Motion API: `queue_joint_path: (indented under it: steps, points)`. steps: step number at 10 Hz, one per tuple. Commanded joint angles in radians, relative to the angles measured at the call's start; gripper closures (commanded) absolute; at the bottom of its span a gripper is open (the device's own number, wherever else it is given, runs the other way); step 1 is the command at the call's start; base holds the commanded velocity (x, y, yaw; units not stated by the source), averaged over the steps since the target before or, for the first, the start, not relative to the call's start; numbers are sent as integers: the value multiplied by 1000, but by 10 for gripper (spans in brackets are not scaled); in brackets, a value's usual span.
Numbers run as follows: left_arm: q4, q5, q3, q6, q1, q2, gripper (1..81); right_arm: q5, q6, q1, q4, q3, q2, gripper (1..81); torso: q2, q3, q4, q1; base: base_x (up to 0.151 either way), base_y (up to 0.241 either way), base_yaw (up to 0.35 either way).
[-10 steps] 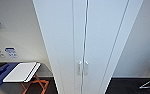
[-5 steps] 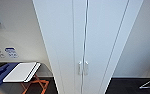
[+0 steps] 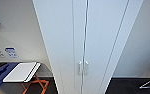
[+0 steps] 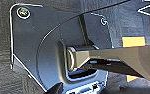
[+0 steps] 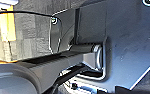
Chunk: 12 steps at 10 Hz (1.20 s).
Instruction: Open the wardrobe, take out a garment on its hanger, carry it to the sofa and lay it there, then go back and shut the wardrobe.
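The wardrobe point(image 3: 91, 37) is standing directly ahead, both doors shut, its two handles point(image 3: 83, 68) sitting side by side at the centre seam. Whether either hand is open or closed cannot be told. Judgement: opening calls for a square approach, taking one handle only and pulling straight outward.

The wall signs point(image 3: 4, 52) carry no legible text.

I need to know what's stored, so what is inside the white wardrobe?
Nothing inside can be seen: both doors of the wardrobe are shut, meeting at a thin seam with the two handles side by side. Whatever hangs inside is covered.
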Motion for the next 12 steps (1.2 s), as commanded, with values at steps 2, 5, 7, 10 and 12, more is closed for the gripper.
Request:
queue_joint_path:
  steps: [2, 5, 7, 10, 12]
  points:
    - [-2, 59, 170, -6, -66, -144, 10, -109, 4, 110, -1, 257, -194, 10, 0, 0, 0, 0, 0, 0, 0]
    - [-3, 56, 339, -9, -118, -278, 10, -137, 4, 183, 1, 329, -244, 10, 0, 0, 0, 0, 0, 0, 0]
    - [-3, 56, 392, -9, -159, -337, 10, -147, 6, 241, 2, 406, -280, 10, 0, 0, 0, 0, 0, 0, 0]
    - [0, 58, 517, -9, -219, -436, 10, -144, 9, 318, 7, 507, -363, 10, 0, 0, 0, 0, 0, 0, 0]
    - [0, 61, 570, -9, -265, -486, 10, -144, 9, 382, 33, 583, -424, 10, 0, 0, 0, 0, 0, 0, 0]
